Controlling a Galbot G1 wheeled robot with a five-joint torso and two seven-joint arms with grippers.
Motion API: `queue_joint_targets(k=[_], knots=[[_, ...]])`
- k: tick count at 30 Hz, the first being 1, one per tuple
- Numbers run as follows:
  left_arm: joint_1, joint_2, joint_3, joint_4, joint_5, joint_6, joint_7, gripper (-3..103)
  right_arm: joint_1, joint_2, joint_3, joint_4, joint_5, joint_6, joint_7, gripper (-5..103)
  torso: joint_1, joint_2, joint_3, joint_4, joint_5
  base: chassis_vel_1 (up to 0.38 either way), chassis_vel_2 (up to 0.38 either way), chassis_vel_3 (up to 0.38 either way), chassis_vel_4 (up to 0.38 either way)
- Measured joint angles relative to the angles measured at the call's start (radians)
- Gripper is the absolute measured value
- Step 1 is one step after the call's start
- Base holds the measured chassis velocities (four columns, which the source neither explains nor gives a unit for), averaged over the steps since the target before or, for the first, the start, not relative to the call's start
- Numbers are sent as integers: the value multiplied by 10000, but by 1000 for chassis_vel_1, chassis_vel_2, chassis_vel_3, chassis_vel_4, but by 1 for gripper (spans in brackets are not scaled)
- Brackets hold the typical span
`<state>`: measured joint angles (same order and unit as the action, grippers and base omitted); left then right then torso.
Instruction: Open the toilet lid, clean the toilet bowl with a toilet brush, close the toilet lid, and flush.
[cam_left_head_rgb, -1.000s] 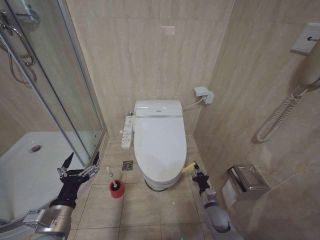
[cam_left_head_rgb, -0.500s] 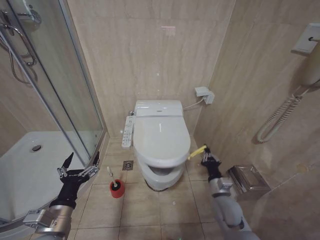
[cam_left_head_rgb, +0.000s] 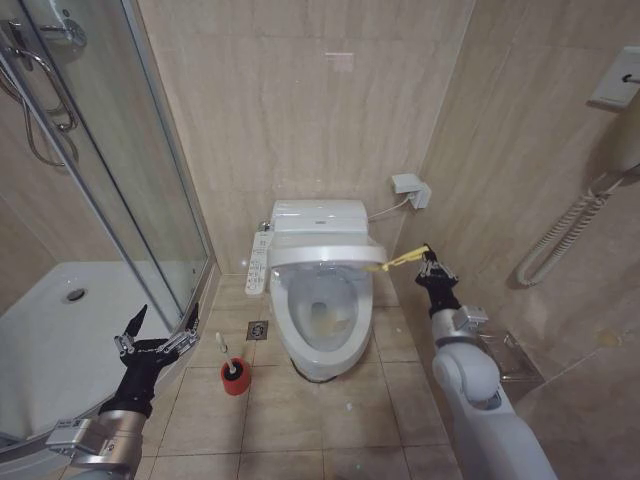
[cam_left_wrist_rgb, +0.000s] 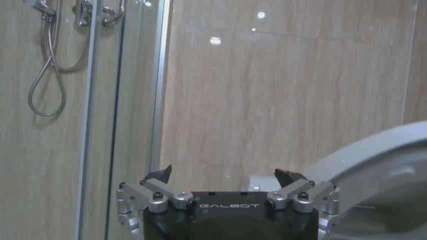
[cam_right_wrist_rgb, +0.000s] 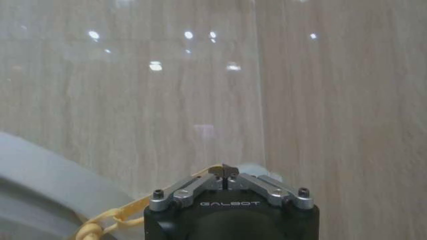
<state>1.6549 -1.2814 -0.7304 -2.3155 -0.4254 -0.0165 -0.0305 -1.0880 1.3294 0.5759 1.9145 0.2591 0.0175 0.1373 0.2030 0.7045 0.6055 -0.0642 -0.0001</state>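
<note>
The toilet lid (cam_left_head_rgb: 325, 250) stands about half raised, seen almost edge-on above the toilet bowl (cam_left_head_rgb: 340, 345). My right gripper (cam_left_head_rgb: 428, 262) is at the lid's right, shut on the yellow loop tag (cam_left_head_rgb: 400, 262) at its front edge. In the right wrist view the right gripper (cam_right_wrist_rgb: 227, 170) is pinched on the yellow loop tag (cam_right_wrist_rgb: 110, 217), with the lid (cam_right_wrist_rgb: 40, 175) beside it. The toilet brush (cam_left_head_rgb: 222, 352) stands in its red holder (cam_left_head_rgb: 233, 380) on the floor left of the bowl. My left gripper (cam_left_head_rgb: 155, 330) hovers open near the shower door; in its wrist view the left gripper (cam_left_wrist_rgb: 223, 175) holds nothing.
A glass shower door (cam_left_head_rgb: 120, 200) and tray (cam_left_head_rgb: 60, 320) fill the left. The button panel (cam_left_head_rgb: 257, 262) runs along the bowl's left side. A floor drain (cam_left_head_rgb: 256, 330) lies next to the brush holder. A metal paper holder (cam_left_head_rgb: 515, 365) and a coiled cord (cam_left_head_rgb: 560, 235) hang on the right wall.
My right gripper has risen and gone back with the yellow loop tag. The lid has swung up from flat on the seat, and the bowl now shows. The left arm has stayed put.
</note>
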Motion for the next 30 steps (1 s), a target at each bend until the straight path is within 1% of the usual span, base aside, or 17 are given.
queue_joint_targets(k=[5,8,14,17,21,25,30], knots=[[0,0,0,0,0,0,0,100,30,-35,46,-57,-281,407,-323,0,0,0,0,-2,0,0,0,0,0],[0,0,0,1,0,0,0,100,6,-67,23,-60,-272,421,-347,0,0,0,0,-3,0,0,0,0,0],[1,0,-1,0,0,0,0,100,77,-158,-89,-151,208,436,-360,0,-2,0,-1,0,1,0,0,0,0],[1,0,0,0,0,0,0,100,86,-209,-89,-196,265,441,-383,0,-3,1,-1,0,1,-15,18,11,-6],[6,0,0,1,0,0,0,100,104,-246,-73,-343,261,690,-363,0,-4,1,-2,2,1,-72,92,86,-79],[-1,0,-1,1,0,0,-1,100,88,-279,24,-507,-378,1066,-137,0,5,-1,1,4,1,-113,138,115,-122],[-2,0,-1,0,0,0,-1,100,65,-297,58,-536,-519,1120,-52,0,6,-2,2,3,0,-65,80,73,-76]])
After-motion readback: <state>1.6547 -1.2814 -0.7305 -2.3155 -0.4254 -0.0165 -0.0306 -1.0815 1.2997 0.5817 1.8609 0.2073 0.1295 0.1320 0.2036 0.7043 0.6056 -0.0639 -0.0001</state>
